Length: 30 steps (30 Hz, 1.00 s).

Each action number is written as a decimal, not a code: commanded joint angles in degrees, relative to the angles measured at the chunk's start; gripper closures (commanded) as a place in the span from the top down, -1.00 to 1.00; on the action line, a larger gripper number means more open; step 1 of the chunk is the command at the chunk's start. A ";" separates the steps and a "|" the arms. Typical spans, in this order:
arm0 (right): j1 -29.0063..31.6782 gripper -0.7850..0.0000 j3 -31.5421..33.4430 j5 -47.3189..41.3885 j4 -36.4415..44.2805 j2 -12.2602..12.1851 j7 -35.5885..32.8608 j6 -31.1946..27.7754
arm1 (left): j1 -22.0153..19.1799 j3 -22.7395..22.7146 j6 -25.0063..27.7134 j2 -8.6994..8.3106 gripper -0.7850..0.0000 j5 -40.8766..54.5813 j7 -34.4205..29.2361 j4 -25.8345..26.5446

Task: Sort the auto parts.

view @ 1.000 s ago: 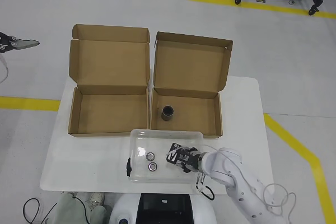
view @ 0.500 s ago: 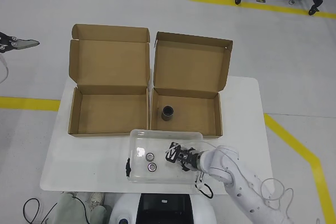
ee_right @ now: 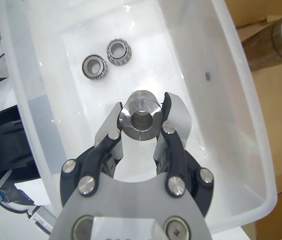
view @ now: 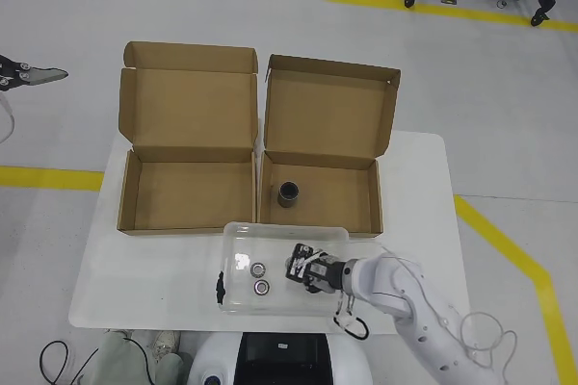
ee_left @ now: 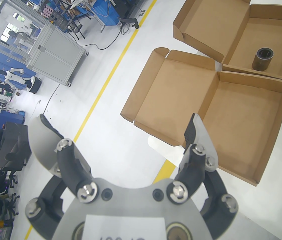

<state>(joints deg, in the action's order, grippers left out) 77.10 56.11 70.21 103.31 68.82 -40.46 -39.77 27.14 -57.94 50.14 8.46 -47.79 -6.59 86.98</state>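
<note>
Right gripper point(ee_right: 142, 116) was inside the clear bin point(view: 287, 227), jaws pinching a steel sleeve point(ee_right: 141, 123) from both sides, bore end facing the wrist camera. Could not tell whether the sleeve touched the bin floor. Two bearings point(ee_right: 94, 66) lay flat on the bin floor just beside each other, apart from the sleeve and toward the bin's left half in the top view. The bin sat at the front of the white table point(view: 414, 192), just in front of two open cardboard boxes standing side by side. A dark cylinder point(view: 288, 195) stood upright in the right box point(view: 337, 202), near its left wall. The left box point(view: 185, 195) held no parts. Left gripper point(ee_left: 117, 123) hung high, off the table's side with the floor below it, jaws spread wide with nothing between them; both boxes lay beyond it in its wrist view.
</note>
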 commanded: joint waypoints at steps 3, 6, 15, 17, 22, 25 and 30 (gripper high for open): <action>0.11 -1.00 0.64 0.27 0.58 -0.29 5.16 -1.59 | 0.00 0.00 0.00 0.00 1.00 0.00 0.00 0.00; -0.46 -1.00 0.86 0.05 0.34 -0.33 9.38 -2.22 | 0.00 0.00 0.00 0.00 1.00 0.00 0.00 0.00; -3.35 -1.00 1.21 -3.40 -2.05 0.10 24.87 -3.12 | 0.00 0.00 0.00 0.00 1.00 0.00 0.00 0.00; -3.99 -1.00 1.38 -5.02 -2.86 0.24 27.88 -3.23 | 0.00 0.00 0.00 0.00 1.00 0.00 0.00 0.00; -5.59 -1.00 1.80 -8.45 -3.53 0.65 31.12 -0.43 | 0.00 0.00 0.00 0.00 1.00 0.00 0.00 0.00; -6.75 -1.00 1.57 -9.05 -2.44 0.85 31.34 0.73 | 0.00 0.00 0.00 0.00 1.00 0.00 0.00 0.00; -9.23 -1.00 1.09 -10.15 -0.12 1.21 31.67 1.31 | 0.00 0.00 0.00 0.00 1.00 0.00 0.00 0.00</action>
<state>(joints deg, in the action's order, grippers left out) 68.36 57.28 60.20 102.73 69.97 -8.84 -38.54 27.14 -57.94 50.14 8.46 -47.79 -6.59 86.98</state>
